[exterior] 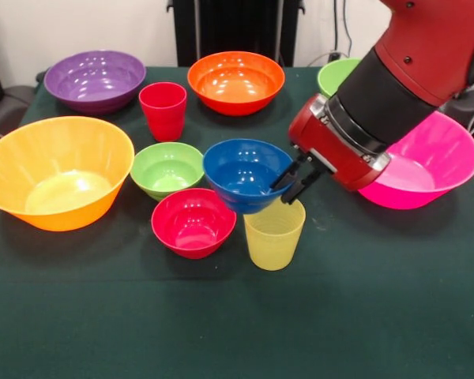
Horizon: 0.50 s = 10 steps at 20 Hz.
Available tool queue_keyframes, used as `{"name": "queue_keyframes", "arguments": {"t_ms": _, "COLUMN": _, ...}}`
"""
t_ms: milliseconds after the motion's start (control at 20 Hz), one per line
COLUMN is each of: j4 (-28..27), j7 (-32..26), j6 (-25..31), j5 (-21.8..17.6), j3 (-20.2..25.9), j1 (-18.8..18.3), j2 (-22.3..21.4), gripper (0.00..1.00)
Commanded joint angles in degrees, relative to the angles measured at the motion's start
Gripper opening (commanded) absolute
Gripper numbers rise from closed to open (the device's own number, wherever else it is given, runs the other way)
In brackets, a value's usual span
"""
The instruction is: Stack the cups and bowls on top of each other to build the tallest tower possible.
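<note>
Arm [411, 71]: glossy red shells, black mid-section, silver ring at wrist; gripper [296, 183] with thin black fingers

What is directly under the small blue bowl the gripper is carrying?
The blue bowl, pinched at its rim by the gripper, hangs over the yellow cup. The cup's open rim shows just right of the bowl's base; whether bowl and cup touch cannot be told.

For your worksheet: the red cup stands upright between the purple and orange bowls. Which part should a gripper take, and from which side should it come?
Grip the rim wall of the red cup, coming straight down from above with one finger inside and one outside. It stands upright with its mouth open and clear, and the purple bowl and orange bowl crowd its sides, so a sideways approach looks tighter.
</note>
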Motion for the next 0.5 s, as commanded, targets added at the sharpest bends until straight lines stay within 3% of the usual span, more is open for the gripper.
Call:
{"name": "queue_keyframes", "arguments": {"t_ms": 50, "j4": 5.64, "j7": 3.38, "j6": -2.94, "j5": -3.80, "j3": 9.16, "j1": 1.65, "j2": -0.77, "gripper": 0.00}}
{"name": "queue_keyframes", "arguments": {"t_ms": 500, "j4": 4.24, "j7": 5.88, "j6": -1.69, "j5": -2.31, "j3": 8.69, "j1": 2.03, "j2": 0.12, "gripper": 0.00}}
